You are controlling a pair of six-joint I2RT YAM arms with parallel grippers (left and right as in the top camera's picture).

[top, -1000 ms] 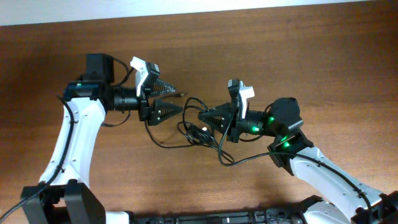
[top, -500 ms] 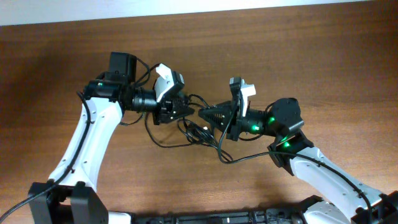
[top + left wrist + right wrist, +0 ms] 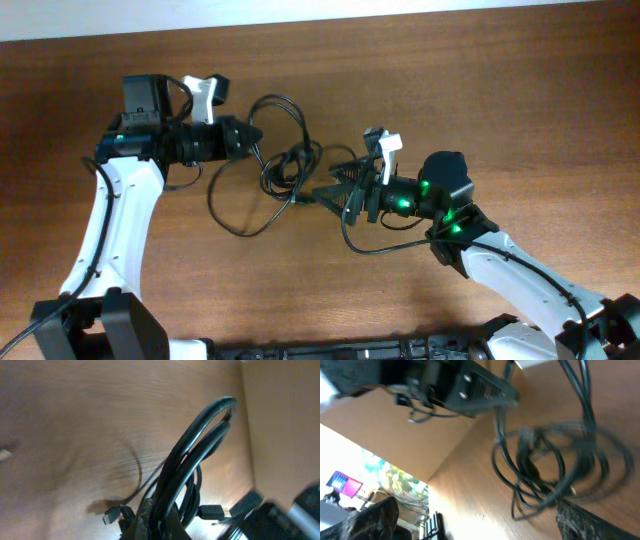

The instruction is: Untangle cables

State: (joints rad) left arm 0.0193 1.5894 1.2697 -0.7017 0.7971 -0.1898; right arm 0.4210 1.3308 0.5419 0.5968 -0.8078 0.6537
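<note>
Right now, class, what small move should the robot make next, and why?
Probably close the right gripper on a strand beside the tangle: its jaws look open, while the left gripper pinches a loop of the cables, so pulling apart needs both.

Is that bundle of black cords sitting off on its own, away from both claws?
No, the cables are held in the left gripper and spread across to the right gripper.
</note>
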